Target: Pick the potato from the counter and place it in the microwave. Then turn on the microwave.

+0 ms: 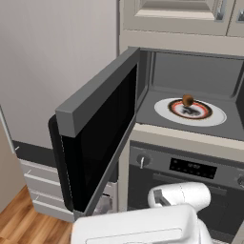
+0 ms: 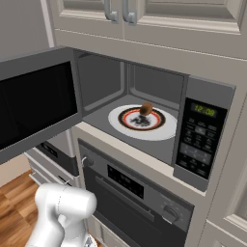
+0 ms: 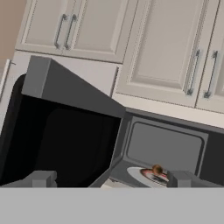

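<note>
Potato (image 1: pixel 188 100) sits upright on plate (image 1: pixel 214 116) inside open microwave (image 2: pixel 202 135).

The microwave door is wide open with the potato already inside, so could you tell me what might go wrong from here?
The door stands swung far out, and the open gripper is back from it: a glancing push might slip off its edge. The potato sits near the plate's rear and could roll if the door slams. The keypad has small buttons, easy to mispress.
</note>
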### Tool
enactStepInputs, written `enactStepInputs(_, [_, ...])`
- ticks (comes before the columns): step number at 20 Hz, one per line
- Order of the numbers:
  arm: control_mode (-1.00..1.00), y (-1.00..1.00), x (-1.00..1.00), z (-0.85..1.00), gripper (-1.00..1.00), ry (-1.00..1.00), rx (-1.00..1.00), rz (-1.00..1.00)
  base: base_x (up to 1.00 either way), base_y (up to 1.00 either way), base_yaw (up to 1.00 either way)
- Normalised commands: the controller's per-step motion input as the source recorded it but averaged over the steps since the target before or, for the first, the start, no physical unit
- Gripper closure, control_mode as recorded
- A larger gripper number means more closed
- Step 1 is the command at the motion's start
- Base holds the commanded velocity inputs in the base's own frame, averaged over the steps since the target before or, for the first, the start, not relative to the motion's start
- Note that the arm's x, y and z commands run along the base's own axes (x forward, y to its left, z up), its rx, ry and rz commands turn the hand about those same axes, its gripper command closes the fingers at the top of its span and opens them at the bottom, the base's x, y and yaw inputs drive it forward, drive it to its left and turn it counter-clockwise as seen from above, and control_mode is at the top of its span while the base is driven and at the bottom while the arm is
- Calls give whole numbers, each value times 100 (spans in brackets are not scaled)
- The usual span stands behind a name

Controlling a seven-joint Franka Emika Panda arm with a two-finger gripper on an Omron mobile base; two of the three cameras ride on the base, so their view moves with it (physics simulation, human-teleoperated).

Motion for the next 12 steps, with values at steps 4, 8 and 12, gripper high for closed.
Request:
enactStepInputs(4, [-100,29,0,0,-100,-1,0,0,0,0,0])
enactStepInputs(8, [-100,28,0,0,-100,-1,0,0,0,0,0])
enactStepInputs(12, [-100,26,0,0,-100,-1,0,0,0,0,0])
